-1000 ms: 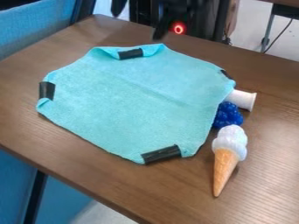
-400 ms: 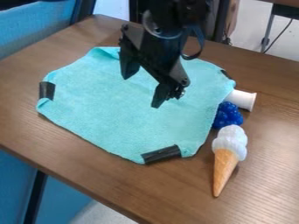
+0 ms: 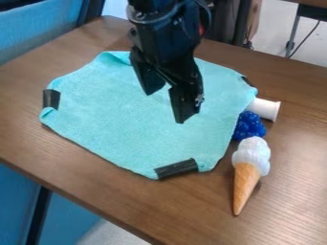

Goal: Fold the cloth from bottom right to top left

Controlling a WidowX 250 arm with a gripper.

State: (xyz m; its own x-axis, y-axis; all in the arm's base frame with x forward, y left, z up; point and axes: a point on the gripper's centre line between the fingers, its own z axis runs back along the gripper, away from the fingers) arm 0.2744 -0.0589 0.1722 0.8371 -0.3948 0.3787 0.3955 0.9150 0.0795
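Swinging in from the top, the tool (image 3: 166, 106) is over the cloth (image 3: 121, 124), fingers apart, fold yet to start!

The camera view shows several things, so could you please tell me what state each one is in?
Gripper, open, over the cloth
Cloth, spread out, not folded across
Toy ice cream cone, lying down
White flared piece, lying on its side
Blue berry cluster, beside the cloth

Toy ice-cream cone (image 3: 247, 174) | blue berry cluster (image 3: 249, 126) | white cup-like item (image 3: 264, 109)
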